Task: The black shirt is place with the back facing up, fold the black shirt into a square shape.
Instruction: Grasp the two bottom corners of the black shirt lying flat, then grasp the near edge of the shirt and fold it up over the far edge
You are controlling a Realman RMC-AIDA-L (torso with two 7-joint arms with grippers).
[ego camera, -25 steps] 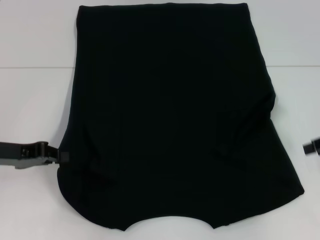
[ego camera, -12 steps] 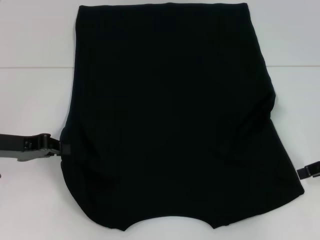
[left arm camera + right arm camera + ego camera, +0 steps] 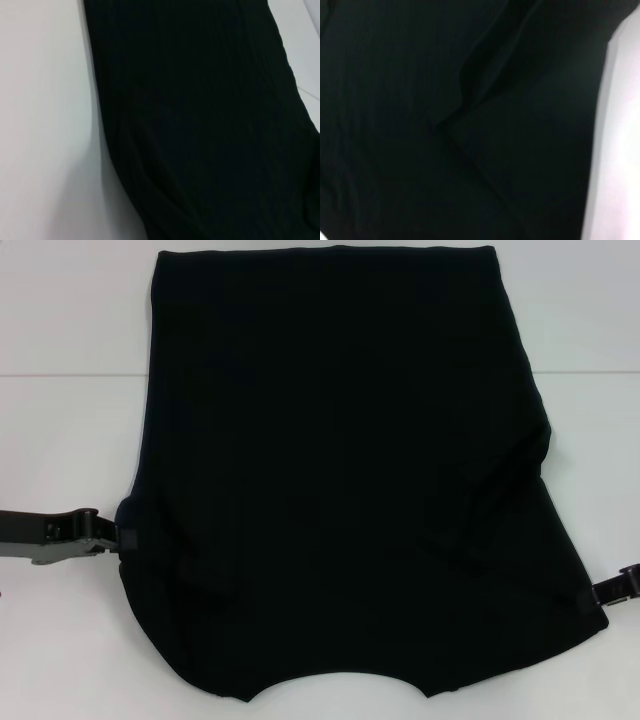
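Spreading flat on our white table [image 3: 60,320], the large limp black cloth shirt [image 3: 340,470] should drape and slide. We would pinch its side edges, where our left gripper [image 3: 122,538] and right gripper [image 3: 592,596] touch; whether either grips, we cannot tell.

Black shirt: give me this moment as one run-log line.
black shirt flat on table, sleeves folded in | left end effector at its left edge | right end effector at its right edge | grip on either side unclear
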